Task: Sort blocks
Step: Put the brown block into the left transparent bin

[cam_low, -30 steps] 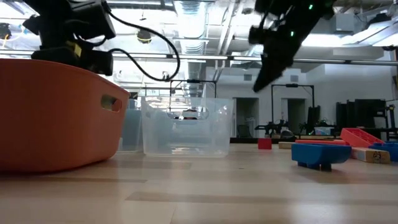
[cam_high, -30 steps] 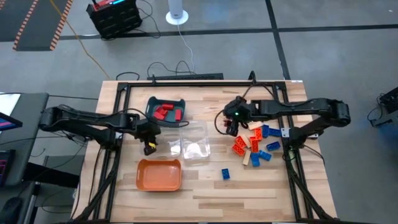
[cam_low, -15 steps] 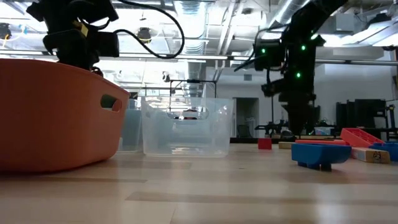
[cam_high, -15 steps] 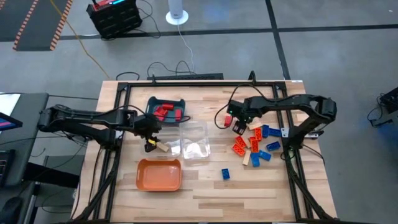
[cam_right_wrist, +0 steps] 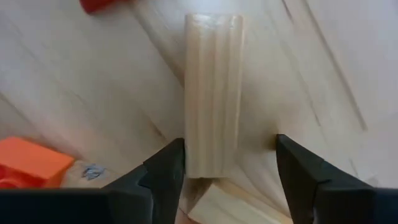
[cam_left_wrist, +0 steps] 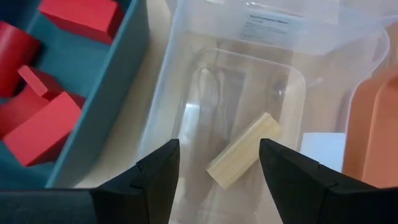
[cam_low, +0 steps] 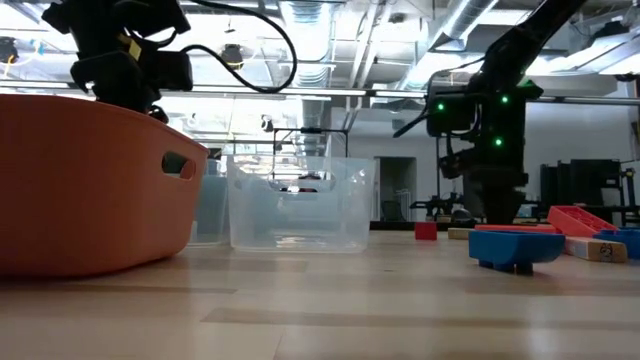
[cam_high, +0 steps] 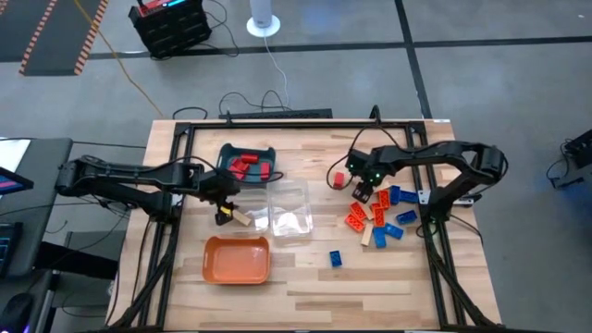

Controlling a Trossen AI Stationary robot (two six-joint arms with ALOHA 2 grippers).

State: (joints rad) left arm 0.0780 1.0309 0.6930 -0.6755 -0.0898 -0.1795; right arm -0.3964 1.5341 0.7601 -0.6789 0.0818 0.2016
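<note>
The left wrist view shows a pale tan block lying on the floor of the left clear tray, with red blocks in the teal tray beside it. The left gripper hovers at that clear tray's left edge, fingers spread and empty. Right of the clear trays, the right gripper points down at the block pile; its wrist view shows open fingers straddling a tan block on the table.

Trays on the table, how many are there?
4: teal tray at the back, two clear trays in the middle, orange tray nearest the front. None seems hidden.
</note>
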